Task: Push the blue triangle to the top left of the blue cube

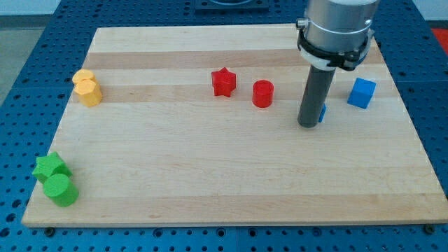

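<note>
Pale wooden board on a blue pegboard bench is all you've got to work with, and there are no jaws on this rig to be open or closed, just a straight dark rod hanging off the grey wrist, so forget gripping. Start at my tip point(308, 125): it's sitting on the wood right of centre, and the small blue triangle block point(322, 113) is tucked behind it on the view's right, so close you only see a sliver of blue peeking past the rod. I honestly can't tell whether they're touching or just beside each other, and the shape itself is mostly hidden. What your next move hangs on is this: the solid blue cube point(362, 92) sits further to the view's right and a bit toward the view's top, so right now the triangle is lower-left of it. You want it upper-left. My guess is you need the tip under the triangle, on the view's bottom side, pushing toward the view's top, not pushing rightward from where it is now, which would likely shove it into the cube. Further out, the red cylinder point(262, 93) and red star point(223, 82) sit to the view's left of the tip, well clear of that path.
</note>
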